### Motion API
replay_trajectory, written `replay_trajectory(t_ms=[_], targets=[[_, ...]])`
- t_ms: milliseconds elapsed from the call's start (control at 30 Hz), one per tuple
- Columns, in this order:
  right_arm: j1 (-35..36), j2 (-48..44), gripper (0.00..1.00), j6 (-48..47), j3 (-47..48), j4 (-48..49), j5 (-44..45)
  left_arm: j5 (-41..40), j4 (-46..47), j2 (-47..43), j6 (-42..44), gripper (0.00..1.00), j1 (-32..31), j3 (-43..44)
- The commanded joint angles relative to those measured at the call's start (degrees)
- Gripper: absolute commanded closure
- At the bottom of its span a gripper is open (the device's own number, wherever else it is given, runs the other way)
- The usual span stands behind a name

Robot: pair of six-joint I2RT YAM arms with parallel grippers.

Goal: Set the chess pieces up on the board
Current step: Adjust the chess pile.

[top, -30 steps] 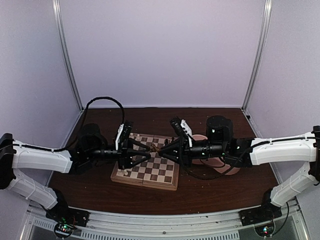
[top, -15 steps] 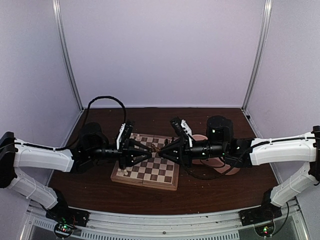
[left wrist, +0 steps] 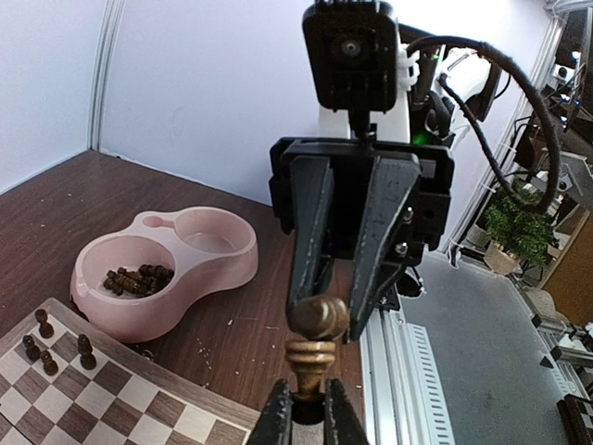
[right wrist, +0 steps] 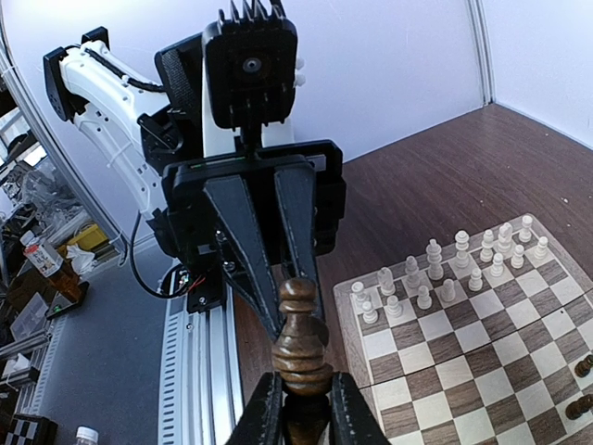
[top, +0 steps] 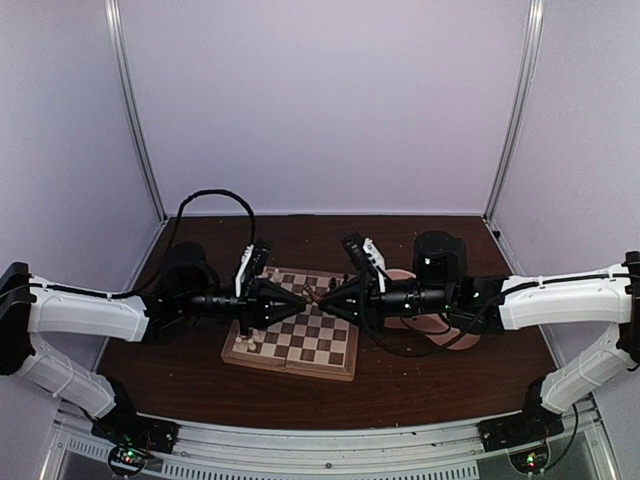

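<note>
Above the board [top: 290, 342], my two grippers meet tip to tip on one dark brown chess piece [top: 313, 297]. My right gripper [right wrist: 298, 397] is shut on the piece's [right wrist: 301, 345] ringed lower body. My left gripper [left wrist: 307, 406] is shut on the narrow top end of that same piece [left wrist: 315, 357]. In the left wrist view the right gripper's fingers [left wrist: 310, 232] flank the piece's rounded part. Cream pieces [right wrist: 445, 273] stand in two rows on the board [right wrist: 463, 357]. A few dark pieces [left wrist: 42, 338] stand at the other side of the board [left wrist: 102, 408].
A pink double bowl [left wrist: 213, 264] sits on the brown table to the right of the board. One of its wells holds several dark pieces [left wrist: 139, 278]. The right arm partly covers the bowl [top: 435, 325] in the top view. An aluminium rail [left wrist: 408, 371] runs along the near table edge.
My left gripper's jaws have closed from open onto the top end of the piece held by the right gripper. The left arm has edged slightly right. The right arm has stayed still.
</note>
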Motion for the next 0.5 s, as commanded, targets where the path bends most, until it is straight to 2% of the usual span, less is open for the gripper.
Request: replay_trajectory(t_ms=[0,100,233,367,467], targets=[[-0.9,-0.7,0.86,0.6,-1.3,2.0,1.9,-0.5,-0.8,0.5,1.1,0.95,0.3,2.7],[-1.4,-1.2,0.86,0.7,-1.9,1.8,3.6,-1.8,-2.2,0.5,1.3,1.00,0.3,3.1],[-2.2,-2.4,0.86,0.7,-2.8,0.6,8.9,-7.8,-8.1,0.3,2.6,1.00,0.3,4.5],[-3.2,-4.6,0.86,0.3,-4.6,-0.5,16.1,-17.7,-21.1,2.2,4.9,1.00,0.3,8.7],[-3.7,-6.5,0.87,-0.2,-6.1,-1.2,21.5,-21.4,-28.0,5.6,6.1,1.00,0.2,13.1]])
